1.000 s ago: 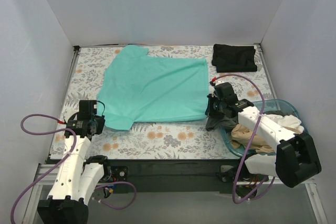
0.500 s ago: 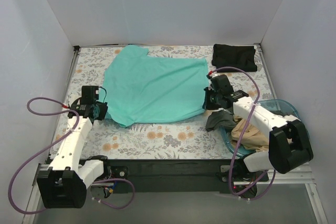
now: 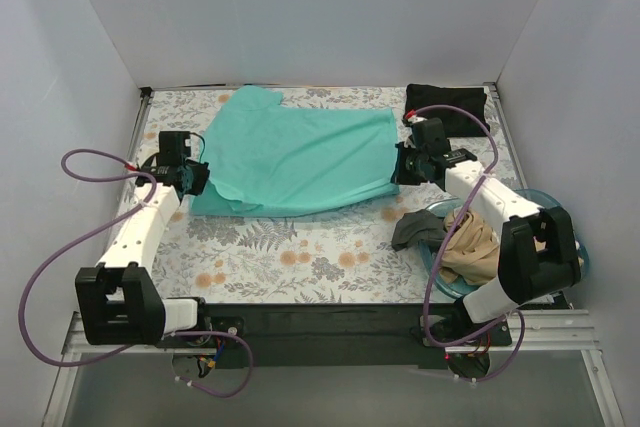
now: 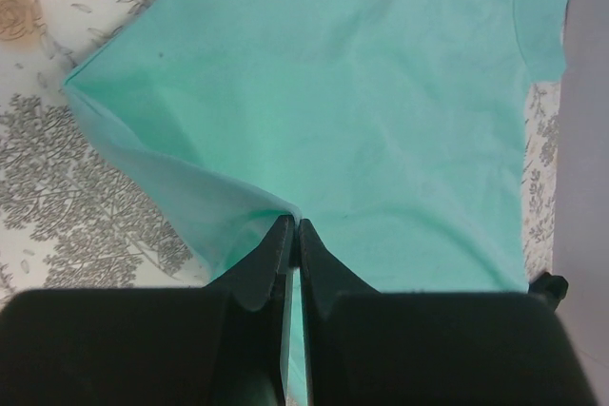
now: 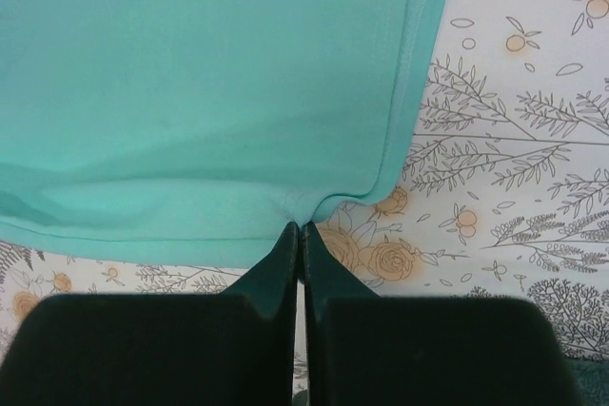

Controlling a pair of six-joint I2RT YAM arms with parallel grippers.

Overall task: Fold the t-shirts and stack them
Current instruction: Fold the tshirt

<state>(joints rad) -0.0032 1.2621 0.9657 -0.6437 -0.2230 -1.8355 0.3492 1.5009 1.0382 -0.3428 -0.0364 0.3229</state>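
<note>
A bright teal t-shirt [image 3: 290,157] lies spread on the floral tablecloth; its near edge is lifted and carried toward the back. My left gripper [image 3: 198,179] is shut on the shirt's near left edge [image 4: 285,211]. My right gripper [image 3: 398,175] is shut on the shirt's near right corner [image 5: 304,211]. A black t-shirt [image 3: 446,109] lies folded at the back right. A tan shirt [image 3: 472,245] and a dark grey shirt [image 3: 415,230] sit in and over the blue basket [image 3: 580,252] at the right.
The floral tablecloth [image 3: 300,252] covers the table. White walls stand close on the left, back and right. Purple cables loop off both arms at the near left and near right.
Both grippers have moved away from the near edge toward the back, carrying the teal shirt's near edge with them. The dark grey shirt now hangs free at the basket's rim.
</note>
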